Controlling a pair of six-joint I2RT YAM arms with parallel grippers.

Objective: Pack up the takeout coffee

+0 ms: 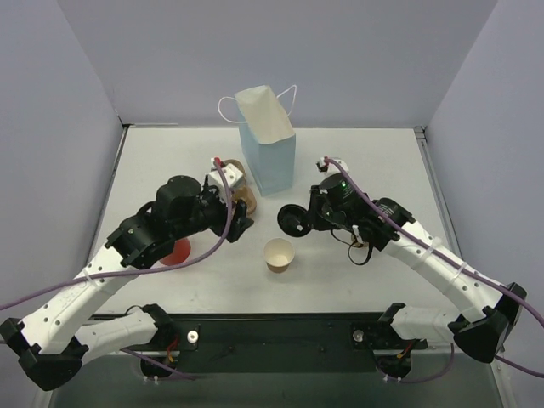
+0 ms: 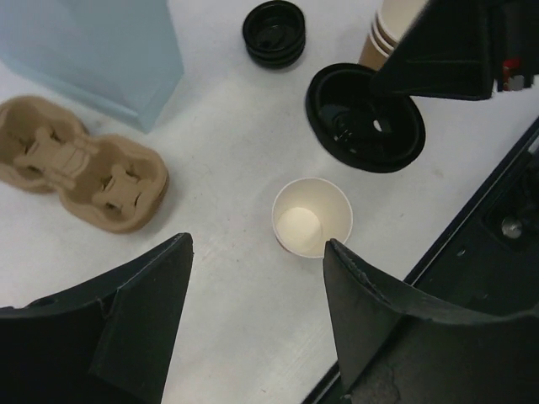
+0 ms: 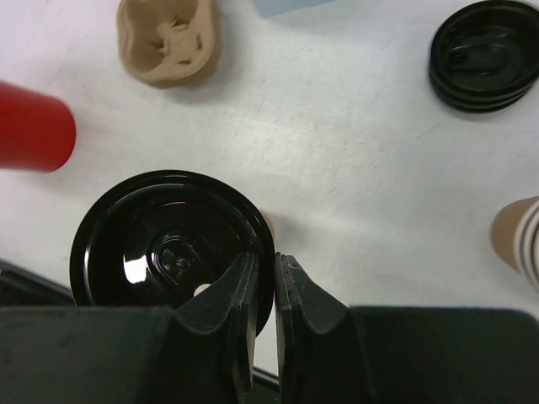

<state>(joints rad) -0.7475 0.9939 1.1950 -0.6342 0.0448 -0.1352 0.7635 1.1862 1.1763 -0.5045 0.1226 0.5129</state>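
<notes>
Cup of brown kraft paper [image 1: 279, 254], small, lidless and upright, stands on the white table [image 1: 382, 153] just ahead of the left gripper [image 2: 257, 248], closer to one of its fingers than the other. Those fingers are spread wide and touch nothing. The black round plastic lid [image 3: 168, 244] is off the cup and tilted, its rim pinched between the nearly closed fingers of the right gripper [image 3: 265, 263]. It sits just beyond the cup, as the left wrist camera shows.

The plain red cup [image 3: 29, 126] sits to the left of the right fingers, past the lid, partly hidden under the left arm from above.

Beyond the left fingers lie a tan two-hole pulp tray [image 2: 80, 164] and a light blue paper bag [image 1: 270, 153]. Farther ahead are a stack of black lids [image 2: 274, 32] and a stack of kraft cups [image 2: 392, 25].
</notes>
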